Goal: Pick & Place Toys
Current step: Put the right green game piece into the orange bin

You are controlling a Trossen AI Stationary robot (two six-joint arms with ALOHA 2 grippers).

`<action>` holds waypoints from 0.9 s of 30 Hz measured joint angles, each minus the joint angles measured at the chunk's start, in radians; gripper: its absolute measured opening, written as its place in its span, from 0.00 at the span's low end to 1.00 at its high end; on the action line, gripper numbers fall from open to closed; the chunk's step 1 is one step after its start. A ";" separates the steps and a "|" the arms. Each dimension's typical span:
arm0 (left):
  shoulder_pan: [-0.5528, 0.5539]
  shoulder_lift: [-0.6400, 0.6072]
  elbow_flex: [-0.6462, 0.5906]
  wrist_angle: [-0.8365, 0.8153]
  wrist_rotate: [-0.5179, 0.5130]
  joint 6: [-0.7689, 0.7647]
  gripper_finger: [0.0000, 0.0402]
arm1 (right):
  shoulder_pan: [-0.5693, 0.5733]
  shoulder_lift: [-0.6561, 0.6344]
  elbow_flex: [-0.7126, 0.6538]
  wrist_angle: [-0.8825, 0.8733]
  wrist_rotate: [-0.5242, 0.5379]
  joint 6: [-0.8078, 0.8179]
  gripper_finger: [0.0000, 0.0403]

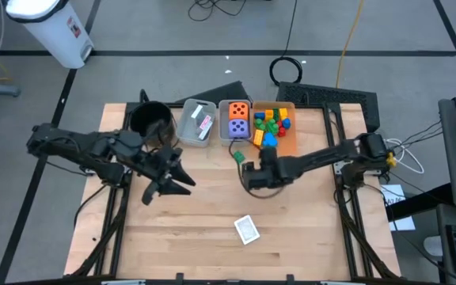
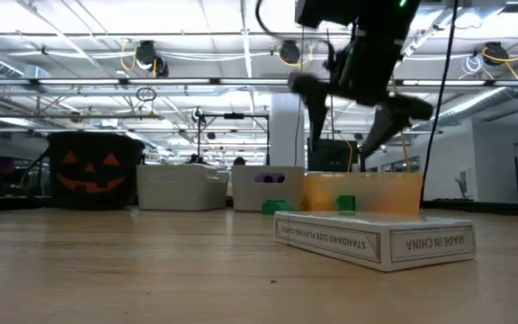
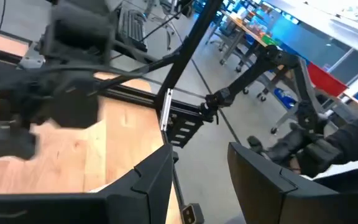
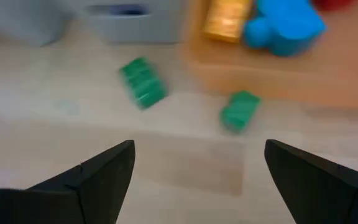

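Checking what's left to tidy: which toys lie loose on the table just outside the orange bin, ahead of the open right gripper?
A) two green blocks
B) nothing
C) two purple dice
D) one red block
A: the right wrist view shows two green blocks on the wood beside the orange bin.

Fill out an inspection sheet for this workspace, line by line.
Surface: wooden table, mostly bare.
Job's things: card box near the front edge; two green blocks loose beside the orange bin; dice in the middle grey bin; blocks in the orange bin.
Clutter: black pot.
Grippers: right gripper open, empty, above the green blocks; left gripper empty, idle.
Cables: coil on the floor.
Surroundings: white container, lab room.
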State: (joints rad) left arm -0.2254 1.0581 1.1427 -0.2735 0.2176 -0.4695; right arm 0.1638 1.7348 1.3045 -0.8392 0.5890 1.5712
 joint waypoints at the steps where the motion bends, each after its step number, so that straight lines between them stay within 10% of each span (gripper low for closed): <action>1: -0.004 -0.011 0.000 -0.013 -0.004 0.002 0.40 | -0.015 0.017 0.000 -0.017 -0.008 0.041 0.86; 27: -0.032 -0.041 0.000 -0.100 -0.092 0.049 0.40 | -0.171 0.108 -0.101 0.015 -0.137 0.094 0.80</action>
State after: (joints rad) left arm -0.2569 1.0176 1.1427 -0.3737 0.1259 -0.4205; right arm -0.0073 1.8431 1.2033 -0.8245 0.4520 1.6657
